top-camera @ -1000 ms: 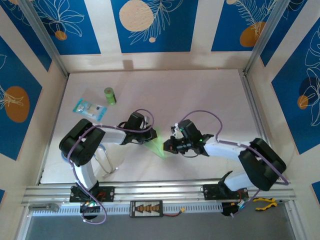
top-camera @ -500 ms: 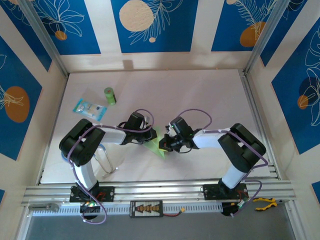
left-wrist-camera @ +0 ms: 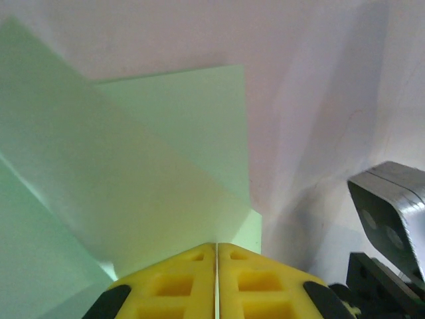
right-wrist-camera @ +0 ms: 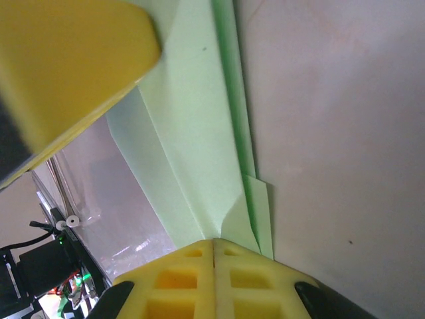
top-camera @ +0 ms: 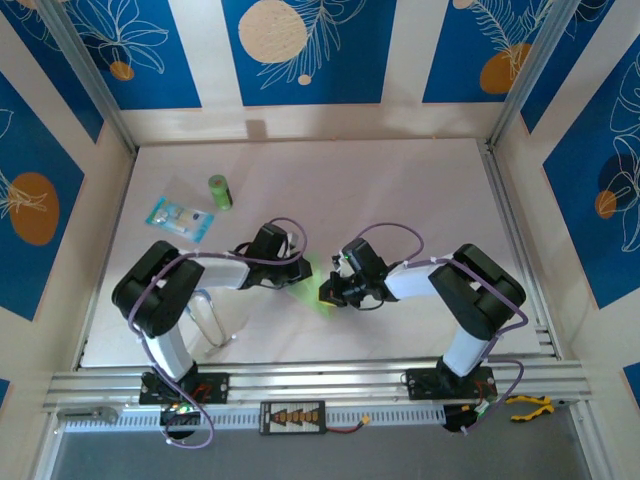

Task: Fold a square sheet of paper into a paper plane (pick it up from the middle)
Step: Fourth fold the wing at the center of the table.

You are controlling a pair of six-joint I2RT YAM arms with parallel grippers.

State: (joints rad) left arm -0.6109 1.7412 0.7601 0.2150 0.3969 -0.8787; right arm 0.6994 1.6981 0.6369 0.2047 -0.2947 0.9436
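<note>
The square sheet of paper (top-camera: 320, 296) is pale green and folded into overlapping layers, held between my two grippers at the table's near middle. In the left wrist view the paper (left-wrist-camera: 166, 166) spreads ahead of my left gripper (left-wrist-camera: 216, 244), whose yellow fingers are shut with a thin pale edge between them. In the right wrist view the paper (right-wrist-camera: 199, 133) shows stacked folds along its right edge and curls into my right gripper (right-wrist-camera: 214, 240), shut on its end. My left gripper (top-camera: 306, 278) and right gripper (top-camera: 328, 292) nearly touch. A yellow left finger (right-wrist-camera: 66, 60) hangs over the paper.
A small green cylinder (top-camera: 219, 191) and a clear blue-printed packet (top-camera: 180, 216) lie at the back left. An aluminium rail (top-camera: 515, 230) borders the table on the right. The right gripper's grey body (left-wrist-camera: 392, 206) sits close beside the left fingers.
My right gripper has come down at the paper and stayed shut beside the left gripper. Less of the paper shows from above. The left gripper has stayed in place.
</note>
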